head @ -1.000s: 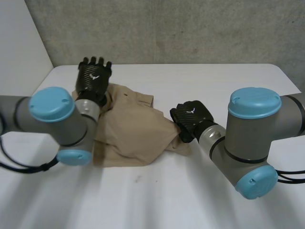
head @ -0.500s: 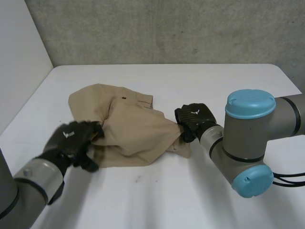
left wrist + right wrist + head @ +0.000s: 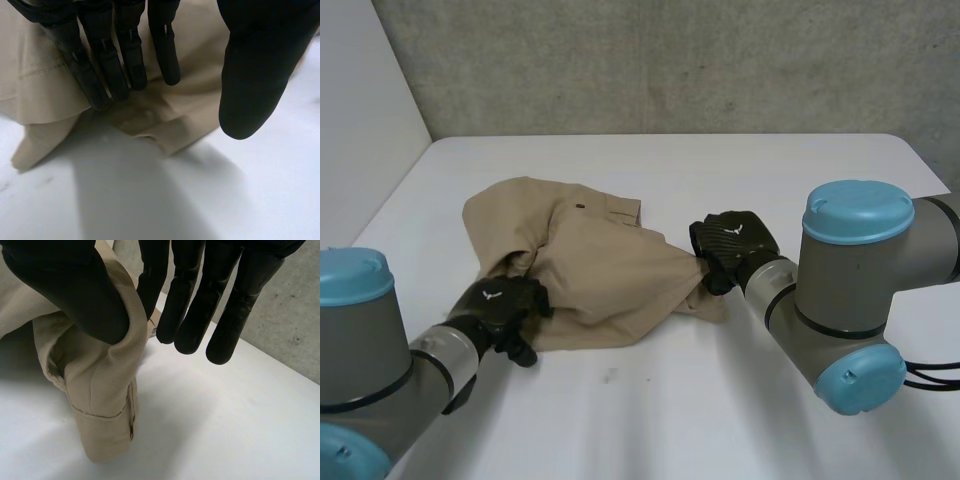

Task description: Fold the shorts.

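Head view, shorts (image 3: pixel 590 270): tan, rumpled, one flap thrown over the rest, lying left of the middle of the table (image 3: pixel 800 170).
Head view, left hand (image 3: pixel 505 302): down at the near left edge of the cloth, touching it.
Head view, right hand (image 3: pixel 732 243): clamped on the right-side corner, cloth drawn to a point there.
Left wrist view, left hand (image 3: pixel 130 45): fingers (image 3: pixel 107 75) straight and laid on the cloth close to a hem, thumb (image 3: pixel 252 75) held wide and off it — relaxed, gripping nothing.
Left wrist view, shorts (image 3: pixel 190 110): layered edges just past the fingertips, a loose corner flopped on the table beside them.
Right wrist view, right hand (image 3: pixel 70 285): thumb on one side of a fold, fingers (image 3: pixel 180 300) on the other, pinching the shorts (image 3: pixel 100 385), stitched hem hanging below.
Feel: probably light, soft woven stuff with no stiffness; likely to sag and bunch wherever unsupported, not slippery, nothing to break.
Where to grab: best guess is hems, seams or the waistband, where doubled layers give the thumb something to bite — a pinch mid-panel probably lifts only the top layer.
Risk: loose layers sliding apart if only one corner gets pulled.
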Available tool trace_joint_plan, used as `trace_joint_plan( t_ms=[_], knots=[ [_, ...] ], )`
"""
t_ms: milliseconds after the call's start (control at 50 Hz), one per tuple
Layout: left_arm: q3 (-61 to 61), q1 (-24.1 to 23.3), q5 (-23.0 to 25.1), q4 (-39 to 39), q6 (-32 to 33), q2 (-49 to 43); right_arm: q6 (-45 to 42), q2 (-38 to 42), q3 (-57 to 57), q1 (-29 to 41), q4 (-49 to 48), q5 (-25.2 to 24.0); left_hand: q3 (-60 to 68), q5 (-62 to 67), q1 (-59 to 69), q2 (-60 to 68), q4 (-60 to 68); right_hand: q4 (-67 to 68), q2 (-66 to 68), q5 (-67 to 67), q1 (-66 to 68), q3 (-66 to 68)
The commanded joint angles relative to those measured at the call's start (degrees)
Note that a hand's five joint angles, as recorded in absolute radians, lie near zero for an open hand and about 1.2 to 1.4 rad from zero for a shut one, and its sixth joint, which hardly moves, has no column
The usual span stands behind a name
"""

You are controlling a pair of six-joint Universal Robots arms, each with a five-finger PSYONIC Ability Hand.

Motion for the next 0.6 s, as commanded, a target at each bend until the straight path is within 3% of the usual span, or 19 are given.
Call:
trace_joint_plan(
  t_ms=[20,280,600],
  knots=[
    [1.6,1.2,-0.1,1.3,5.2,-3.2,-0.1,0.1,0.2,0.1,0.0,-0.2,5.5,5.5,5.2,5.3,5.3,11.9,12.6,12.9,24.9,12.6],
    [3.0,1.1,-0.2,1.4,5.8,-5.8,-0.2,0.3,0.2,0.1,-0.1,-0.3,6.2,6.2,5.9,6.0,6.0,11.9,12.6,12.9,24.9,12.6],
    [6.7,0.2,-0.1,1.5,5.8,-9.8,-0.4,0.7,0.2,0.1,-0.1,-0.3,18.2,18.1,17.8,17.9,17.9,11.9,12.6,12.9,24.9,12.6]
  ],
)
